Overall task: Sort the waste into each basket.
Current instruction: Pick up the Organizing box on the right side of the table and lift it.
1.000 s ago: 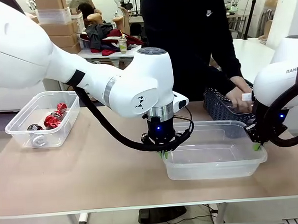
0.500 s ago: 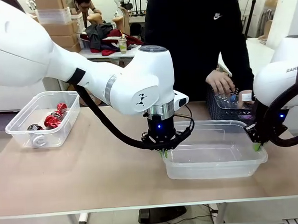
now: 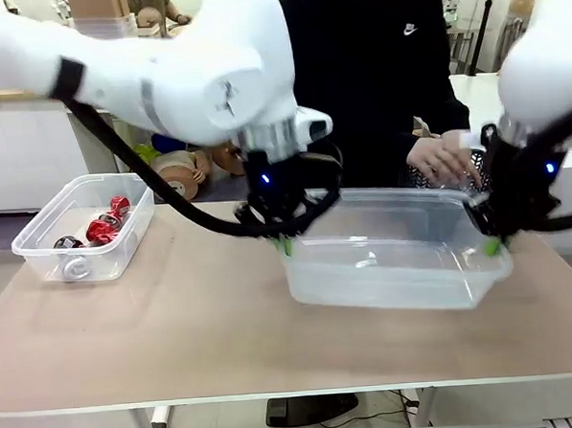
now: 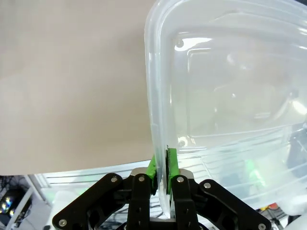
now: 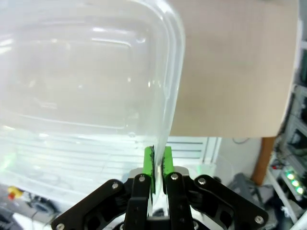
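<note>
A large empty clear tub [image 3: 385, 271] hangs above the table, held level between both arms. My left gripper [image 3: 284, 244] is shut on its left rim, and my right gripper [image 3: 492, 247] is shut on its right rim. The left wrist view shows my left gripper [image 4: 162, 165] with its green pads pinching the tub wall [image 4: 158, 96]. In the right wrist view my right gripper [image 5: 158, 160] clamps the tub rim [image 5: 175, 72] the same way. A second clear tub [image 3: 39, 254] at the table's left holds red cans [image 3: 104, 223] and a silver can [image 3: 75, 270]. No bottles show.
A person in black stands at the far side with a hand [image 3: 439, 158] just behind the lifted tub's far right corner. The dark lattice basket is partly hidden behind the tub and my right arm. Bare tabletop [image 3: 176, 316] lies between the two tubs.
Both arms have lifted the large tub off the table, and it has shifted slightly left. The person's hand has stayed over the spot behind the tub's far right corner.
</note>
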You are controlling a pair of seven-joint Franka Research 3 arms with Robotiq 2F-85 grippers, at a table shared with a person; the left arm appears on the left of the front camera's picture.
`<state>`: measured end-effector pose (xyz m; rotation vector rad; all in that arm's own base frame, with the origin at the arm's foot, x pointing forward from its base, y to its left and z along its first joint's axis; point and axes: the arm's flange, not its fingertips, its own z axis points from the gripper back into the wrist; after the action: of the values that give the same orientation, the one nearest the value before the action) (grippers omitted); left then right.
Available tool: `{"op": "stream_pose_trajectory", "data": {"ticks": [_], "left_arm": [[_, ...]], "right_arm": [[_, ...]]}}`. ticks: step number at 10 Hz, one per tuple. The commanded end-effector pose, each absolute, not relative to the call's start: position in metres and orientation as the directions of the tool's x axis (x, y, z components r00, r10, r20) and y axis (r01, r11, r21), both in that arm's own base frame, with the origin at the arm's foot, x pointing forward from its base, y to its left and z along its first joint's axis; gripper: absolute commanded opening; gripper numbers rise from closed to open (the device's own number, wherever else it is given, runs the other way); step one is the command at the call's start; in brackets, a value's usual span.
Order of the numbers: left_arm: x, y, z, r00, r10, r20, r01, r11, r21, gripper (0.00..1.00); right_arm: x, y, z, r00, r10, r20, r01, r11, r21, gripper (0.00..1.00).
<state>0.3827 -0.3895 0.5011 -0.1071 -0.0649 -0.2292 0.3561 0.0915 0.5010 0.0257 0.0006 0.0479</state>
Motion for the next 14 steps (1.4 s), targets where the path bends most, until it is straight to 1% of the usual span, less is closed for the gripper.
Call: {"op": "stream_pose_trajectory", "data": {"ticks": [1,2,3,4,5,6,7,9,10,11,14], "left_arm": [[0.406,-0.341,0.522,0.945,-0.322,0.059,0.326,0.941,-0.085,0.0],[0.411,-0.324,0.531,0.939,-0.336,0.076,0.341,0.938,-0.069,0.0],[0.412,-0.308,0.537,0.941,-0.323,0.102,0.33,0.942,-0.058,0.0],[0.412,-0.289,0.542,0.955,-0.273,0.117,0.283,0.956,-0.076,0.0],[0.407,-0.272,0.542,0.958,-0.252,0.134,0.268,0.957,-0.114,0.0],[0.4,-0.262,0.539,0.96,-0.245,0.137,0.263,0.954,-0.14,0.0],[0.395,-0.257,0.53,0.967,-0.228,0.114,0.243,0.96,-0.142,0.0],[0.405,-0.257,0.511,0.977,-0.206,0.057,0.213,0.964,-0.159,0.0],[0.417,-0.261,0.502,0.984,-0.176,-0.013,0.17,0.965,-0.197,0.0],[0.404,-0.27,0.518,0.981,-0.172,0.086,0.183,0.972,-0.145,0.0],[0.404,-0.27,0.518,0.981,-0.172,0.086,0.183,0.972,-0.145,0.0]], "right_arm": [[0.381,0.116,0.515,0.998,0.051,-0.025,-0.05,0.997,0.055,0.0],[0.396,0.134,0.527,1.0,-0.028,0.003,0.028,0.995,0.098,0.0],[0.408,0.149,0.532,1.0,-0.012,-0.016,0.014,0.994,0.111,0.0],[0.417,0.163,0.532,1.0,0.004,-0.029,-0.001,0.995,0.098,0.0],[0.428,0.174,0.529,1.0,-0.001,-0.026,0.003,0.997,0.078,0.0],[0.441,0.18,0.525,0.999,-0.037,0.008,0.037,0.998,0.042,0.0],[0.455,0.181,0.521,0.999,-0.037,0.004,0.036,0.999,0.02,0.0],[0.458,0.183,0.511,1.0,0.024,-0.015,-0.025,1.0,-0.008,0.0],[0.455,0.18,0.508,1.0,0.016,-0.008,-0.016,1.0,-0.007,0.0],[0.452,0.193,0.51,0.999,0.006,-0.035,-0.004,0.998,0.061,0.0],[0.452,0.193,0.51,0.999,0.006,-0.035,-0.004,0.998,0.061,0.0]]}}
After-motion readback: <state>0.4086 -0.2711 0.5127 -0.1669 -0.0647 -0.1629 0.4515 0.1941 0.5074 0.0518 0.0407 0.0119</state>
